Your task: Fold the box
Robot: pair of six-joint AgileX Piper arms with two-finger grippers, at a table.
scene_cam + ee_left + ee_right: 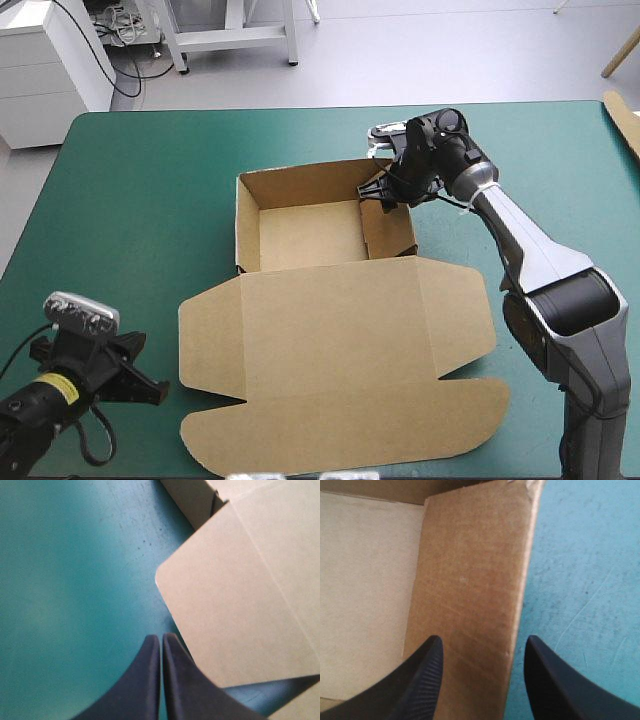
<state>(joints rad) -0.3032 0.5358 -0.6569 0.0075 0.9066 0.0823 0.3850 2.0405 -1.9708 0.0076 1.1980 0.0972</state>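
The brown box lies mid-table as an open tray with its lid spread flat toward the near edge. My right gripper is open at the tray's right wall. One finger is inside the tray and the other outside over the teal-green cover, so the wall stands between them. At the near left corner of the table my left gripper is shut. In the left wrist view its fingers meet just short of the rounded corner of the lid's left flap, holding nothing.
A strip of brown board shows at the table's far right edge. Bare teal-green cover lies left of the box and along the far edge.
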